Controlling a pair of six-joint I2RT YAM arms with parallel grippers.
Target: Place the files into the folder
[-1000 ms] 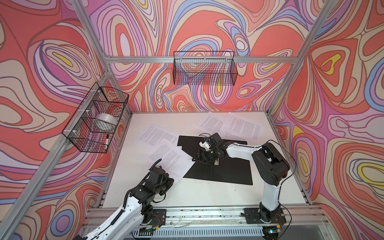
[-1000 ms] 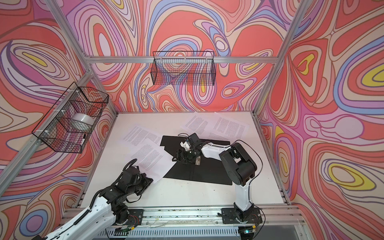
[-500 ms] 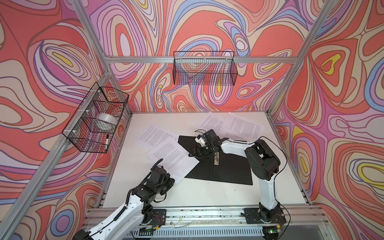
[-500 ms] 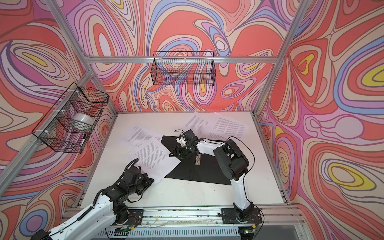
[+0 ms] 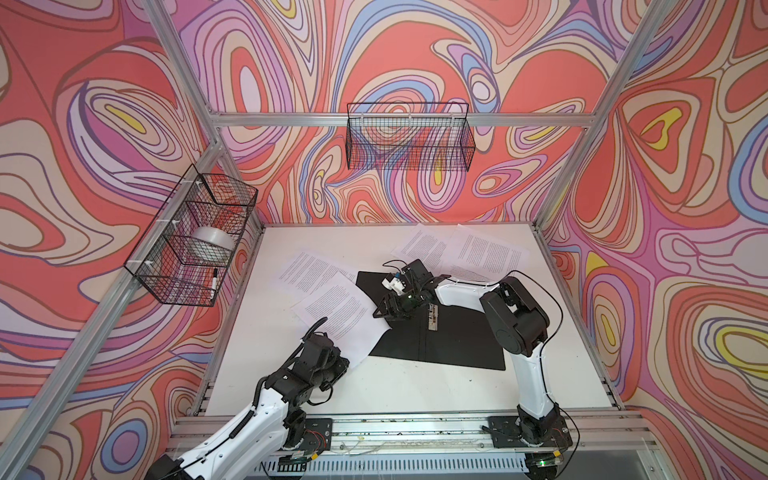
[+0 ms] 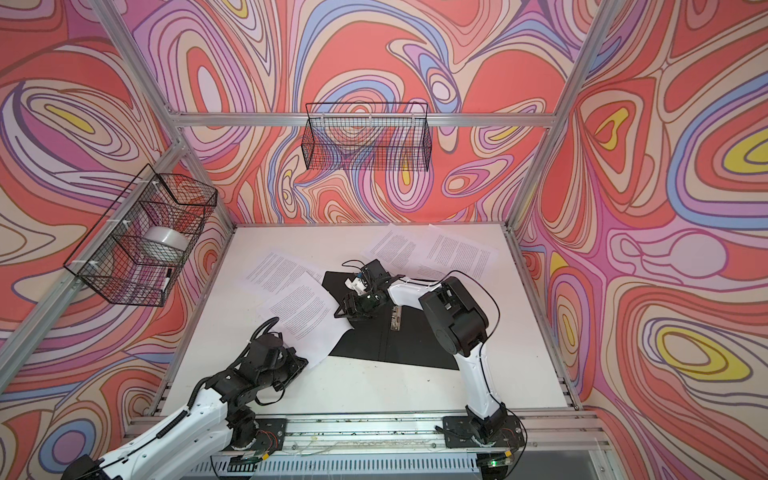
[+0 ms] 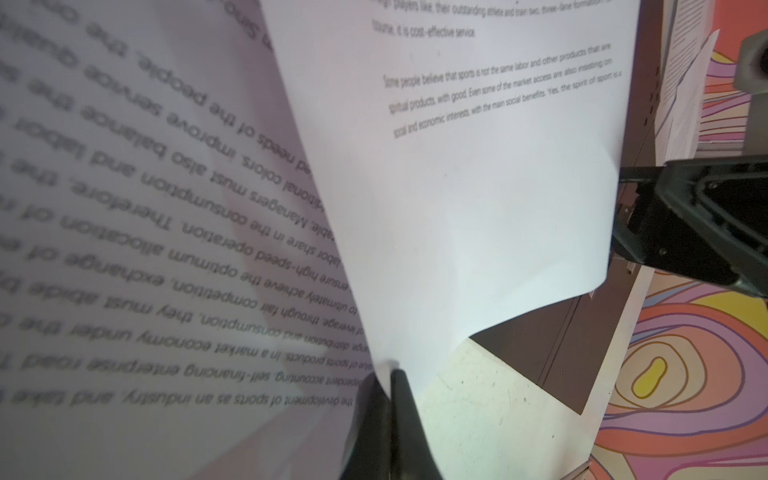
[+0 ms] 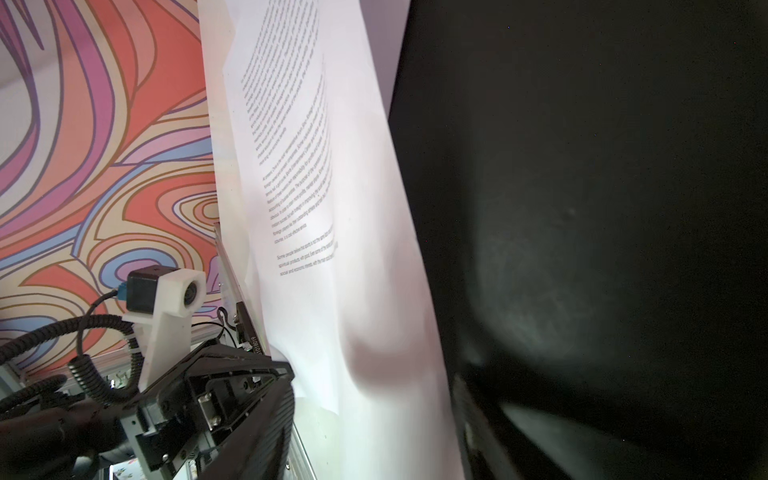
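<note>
The coming move turns on the white printed paper sheet [image 5: 340, 316] and the open, thin, black-faced folder [image 5: 457, 336]. The folder lies flat at the centre of both top views, directly right of the sheet. The sheet's long axis slants from upper left to lower right, and its right-hand corner already overlaps the folder's left leaf. The left gripper [image 7: 388, 380] has its fingers pressed together on the sheet's lower corner, lifting it into a curl. The right gripper [image 5: 386, 313] sits at the sheet's opposite edge, above the folder's left leaf, with its jaws apart either side of that edge. I cannot tell whether they touch the paper. The right arm is the nearer to the folder, so the sheet probably has to travel rightward. Three more sheets lie flat farther up the table.
</note>
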